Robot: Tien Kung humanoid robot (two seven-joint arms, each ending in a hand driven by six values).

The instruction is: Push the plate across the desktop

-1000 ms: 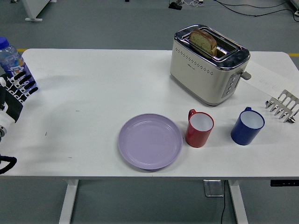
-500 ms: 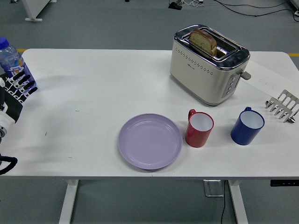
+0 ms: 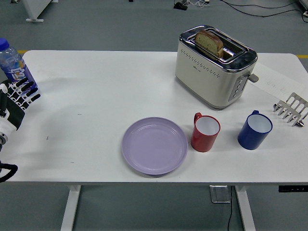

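- I see a white table (image 3: 96, 96) on a grey floor; cables run along the top edge of the room.
- Left hand (image 3: 17, 96) sits at the far left edge, fingers (image 3: 26, 91) spread and relaxed, gripping nothing (a water bottle (image 3: 12, 62) stands just behind it; contact unclear).
- Plate (image 3: 154, 145), lilac, lies flat near the table's near edge, centre, well apart from the hand.
- Red mug (image 3: 205, 132) just right of the plate, nearly touching its rim.
- Toaster (image 3: 214, 67) behind, bread slice (image 3: 209, 43) in a slot.
- Blue mug (image 3: 254, 130), then a metal toast rack (image 3: 291, 109) at far right.
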